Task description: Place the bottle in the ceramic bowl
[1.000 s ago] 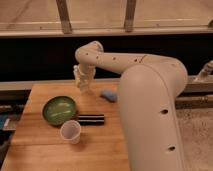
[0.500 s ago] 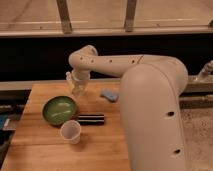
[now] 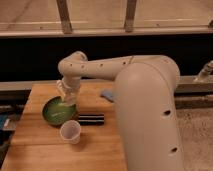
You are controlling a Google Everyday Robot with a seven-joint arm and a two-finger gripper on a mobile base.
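A: Since half a second ago the arm (image 3: 125, 75) has swung toward the left of the frame and lower, so the claw (image 3: 68, 96) now hangs over the right part of the ceramic bowl (image 3: 56, 111) instead of off its upper right edge.

B: And the bottle (image 3: 66, 92)?

A: Pale and small, it sits in the claw, which is clenched on it, just above the bowl's right rim. Whether the bottle touches the bowl I cannot tell.

B: Where is the bowl itself?

A: Left of center in the frame, on the wooden table (image 3: 35, 145). It is round, glossy green, with pale streaks inside.

B: What else is on the table?

A: 1 white paper cup (image 3: 70, 132) stands upright just below and right of the bowl, close to its rim. 1 dark slender object (image 3: 91, 119) lies flat to the right of the bowl, just above the cup. A small blue item (image 3: 107, 94) lies further right, partly hidden by the robot's big white body (image 3: 150, 120).
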